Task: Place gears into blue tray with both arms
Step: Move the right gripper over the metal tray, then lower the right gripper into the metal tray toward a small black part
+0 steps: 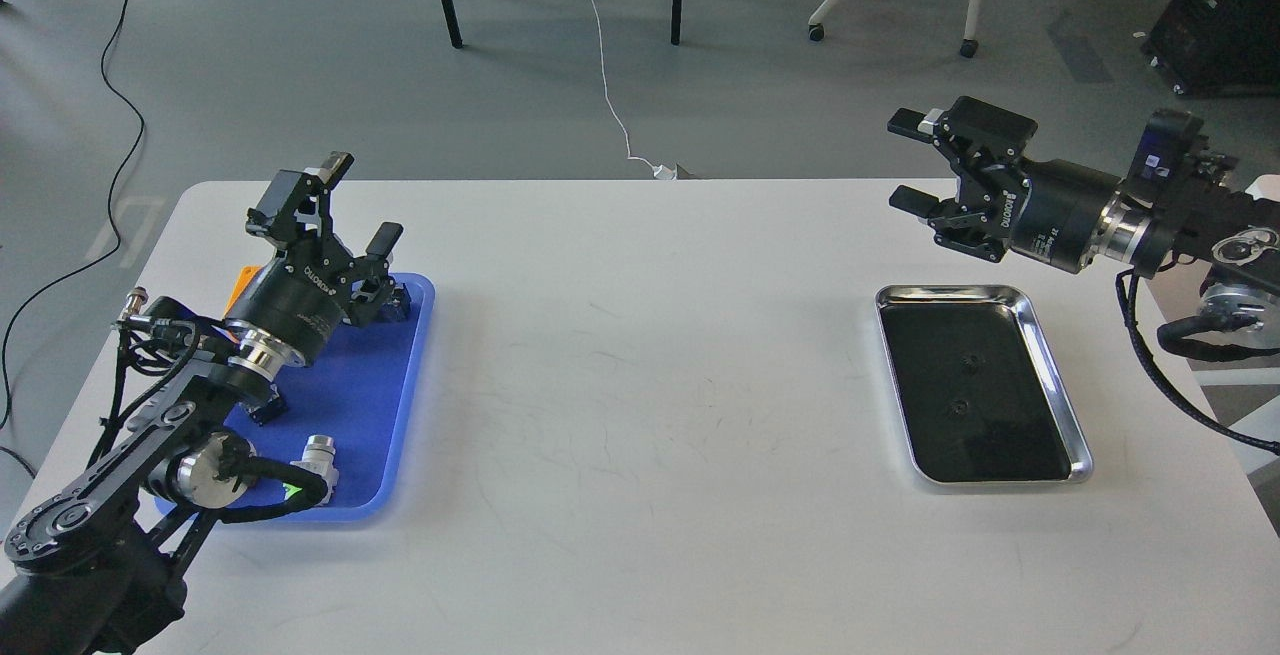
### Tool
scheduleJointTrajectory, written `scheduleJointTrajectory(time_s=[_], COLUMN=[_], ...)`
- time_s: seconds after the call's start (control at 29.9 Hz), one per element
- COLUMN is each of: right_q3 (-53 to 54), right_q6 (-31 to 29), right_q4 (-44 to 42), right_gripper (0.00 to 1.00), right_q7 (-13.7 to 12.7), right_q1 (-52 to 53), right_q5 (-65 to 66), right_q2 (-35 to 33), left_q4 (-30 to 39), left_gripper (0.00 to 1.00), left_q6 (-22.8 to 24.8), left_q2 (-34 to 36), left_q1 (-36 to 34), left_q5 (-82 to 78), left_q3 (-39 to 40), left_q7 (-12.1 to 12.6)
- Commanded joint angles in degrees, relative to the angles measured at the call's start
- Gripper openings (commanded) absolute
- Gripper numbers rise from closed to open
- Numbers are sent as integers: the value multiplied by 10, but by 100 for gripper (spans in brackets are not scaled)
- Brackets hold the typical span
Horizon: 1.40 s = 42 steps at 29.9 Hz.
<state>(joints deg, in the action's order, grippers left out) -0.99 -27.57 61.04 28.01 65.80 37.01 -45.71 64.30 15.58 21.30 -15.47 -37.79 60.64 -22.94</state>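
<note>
1. Steel-rimmed and dark-floored, a shiny steel tray [1062, 387] sits at the right of the white tabletop [640, 385] in the head view, holding two tiny black gears [969, 363] that lie apart from each other near its middle; against the dark floor they are barely distinguishable.

2. Hovering beyond the tray's far edge, the right gripper [908, 160] has its jaws spread wide and empty. The likely trouble, judged from here: gears far smaller than the fingers [906, 121], black on black, could be missed, nudged aside or pinched off-centre and flicked out over the low rim.

3. Across the tabletop, well apart from the steel tray, lies the blue tray [365, 415], the gears' destination. The left gripper [362, 197] hangs over its far end with jaws spread and nothing between them.

4. Already in the blue tray are a green-marked push-button switch [316, 463] near the front edge and small dark parts [398, 300] beside the left fingers; a careless lowering could knock these or shove the tray.

5. The left arm [150, 435] covers much of the blue tray, so whether any gears rest there cannot be told.

6. A long carry separates the trays; a weakly held gear could drop onto the tabletop midway.
</note>
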Motion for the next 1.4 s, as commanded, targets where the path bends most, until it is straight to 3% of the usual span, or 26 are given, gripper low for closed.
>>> scheduleJointTrajectory(time_s=[0.0,0.07,0.1,0.5,0.53,1.37], right_q3=[-60,-60,-166,-167,-324,-355], right_q6=[-4,-4,-2,-2,85,138], right_q4=[8,8,4,4,-101,-128], right_gripper=[98,98,98,98,96,90], right_q7=[0,0,0,0,0,0], right_q1=[72,72,164,165,172,108], right_q5=[112,112,321,323,497,458], right_q2=[-13,-13,-13,-13,80,117], left_q4=[3,3,3,3,9,21], left_gripper=[99,99,99,99,99,99], left_q6=[2,2,2,2,2,1], left_q2=[-1,-1,-3,-3,-13,-13], left_q1=[1,1,2,2,4,10], left_q5=[10,10,11,11,11,10], left_q3=[2,2,7,7,8,8], left_q7=[-1,-1,-2,-2,-3,-2])
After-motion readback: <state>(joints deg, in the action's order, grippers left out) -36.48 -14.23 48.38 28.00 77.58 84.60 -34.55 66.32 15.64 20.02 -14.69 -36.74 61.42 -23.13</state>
